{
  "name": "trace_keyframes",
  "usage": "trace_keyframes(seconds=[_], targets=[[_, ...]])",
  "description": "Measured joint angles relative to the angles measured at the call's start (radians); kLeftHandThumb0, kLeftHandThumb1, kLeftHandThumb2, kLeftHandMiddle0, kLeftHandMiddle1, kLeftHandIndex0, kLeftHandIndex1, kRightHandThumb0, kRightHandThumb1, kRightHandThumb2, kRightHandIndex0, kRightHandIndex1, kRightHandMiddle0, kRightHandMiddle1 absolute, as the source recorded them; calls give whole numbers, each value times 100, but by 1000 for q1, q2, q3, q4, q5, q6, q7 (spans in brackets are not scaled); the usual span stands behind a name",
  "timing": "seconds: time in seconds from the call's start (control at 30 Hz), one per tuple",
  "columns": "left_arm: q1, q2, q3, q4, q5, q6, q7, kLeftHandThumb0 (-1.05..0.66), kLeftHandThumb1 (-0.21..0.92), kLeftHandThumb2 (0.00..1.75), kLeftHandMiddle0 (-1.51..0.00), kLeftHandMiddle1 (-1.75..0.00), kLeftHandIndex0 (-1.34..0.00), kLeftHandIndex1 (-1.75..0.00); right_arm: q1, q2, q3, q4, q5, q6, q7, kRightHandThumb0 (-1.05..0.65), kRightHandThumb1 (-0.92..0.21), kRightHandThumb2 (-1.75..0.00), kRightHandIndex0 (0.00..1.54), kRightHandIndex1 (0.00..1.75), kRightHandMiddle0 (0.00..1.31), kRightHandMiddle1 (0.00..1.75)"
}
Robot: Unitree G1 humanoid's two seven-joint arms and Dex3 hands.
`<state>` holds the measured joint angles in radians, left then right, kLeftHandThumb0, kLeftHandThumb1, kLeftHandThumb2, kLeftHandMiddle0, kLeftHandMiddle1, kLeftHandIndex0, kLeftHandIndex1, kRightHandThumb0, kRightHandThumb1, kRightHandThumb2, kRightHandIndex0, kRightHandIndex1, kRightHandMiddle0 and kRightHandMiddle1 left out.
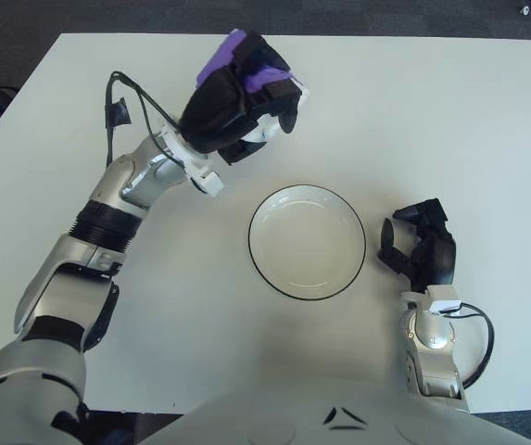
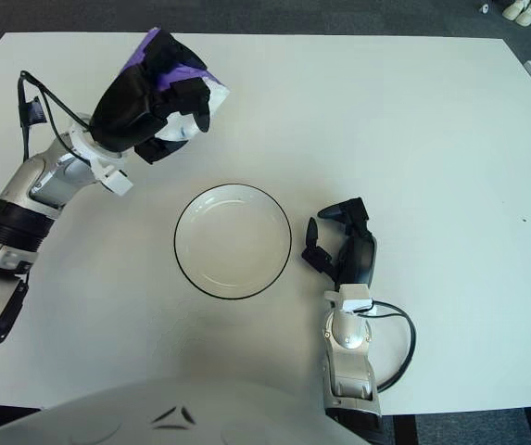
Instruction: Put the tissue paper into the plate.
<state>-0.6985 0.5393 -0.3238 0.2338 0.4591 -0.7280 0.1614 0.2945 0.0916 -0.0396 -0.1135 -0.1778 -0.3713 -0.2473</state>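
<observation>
One plate (image 1: 307, 242): white, round, dark-rimmed, flat on the white table (image 1: 450, 120) near the centre. Interior bare, nothing inside.

One tissue paper pack (image 1: 246, 69): purple wrapper with a white end, held above the table, up and to the left of the plate, well apart from its rim. Not in the plate.

Two hands in view.

Left hand (image 1: 237, 97): raised over the table beyond the plate's upper-left edge, black fingers (image 1: 267, 72) curled around the tissue paper pack and clamped on it. Purple wrapper visible between and above the fingers; white end of the pack exposed on the side toward the plate.

Right hand (image 2: 344, 248): idle, shown just beside the plate on its right side, not touching the rim. Fingers loosely bent, apart from one another, gripping nothing.

One black cable (image 1: 117, 102) looped along the left forearm; another cable (image 1: 478, 338) looped at the right wrist.

Dark floor visible beyond the far table edge.
</observation>
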Motion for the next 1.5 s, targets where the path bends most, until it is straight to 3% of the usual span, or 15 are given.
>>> trace_keyframes(seconds=[0.1,0.27,0.4,0.7,0.87,1.5], targets=[[11,-12,-8,-3,-121,-48,-100,0,-11,175,-98,-158,-71,-175,-1,0,1,-1,-1,1,-3,-41,-56,-101,47,149,42,175],[45,-23,-30,-50,-327,-57,-268,0,-11,175,-99,-158,-71,-175,-3,0,3,3,-2,0,-6,-41,-57,-100,47,149,41,175],[63,-31,-33,-70,-403,-76,-381,0,-11,175,-98,-159,-71,-175,-3,-1,4,5,-4,0,-7,-41,-56,-102,48,150,42,175],[63,-44,-27,-81,-441,-92,-529,0,-10,174,-97,-160,-70,-175,-4,-1,6,6,-9,-1,-10,-41,-56,-101,48,151,42,175],[64,-48,-28,-106,-441,-47,-613,0,-9,173,-96,-160,-69,-175,-3,0,7,6,-9,-1,-16,-41,-56,-102,47,152,42,175],[76,-140,-26,-94,-442,8,-714,0,-9,173,-97,-159,-69,-175,12,8,25,-15,-10,16,-27,-40,-60,-97,42,154,39,175]])
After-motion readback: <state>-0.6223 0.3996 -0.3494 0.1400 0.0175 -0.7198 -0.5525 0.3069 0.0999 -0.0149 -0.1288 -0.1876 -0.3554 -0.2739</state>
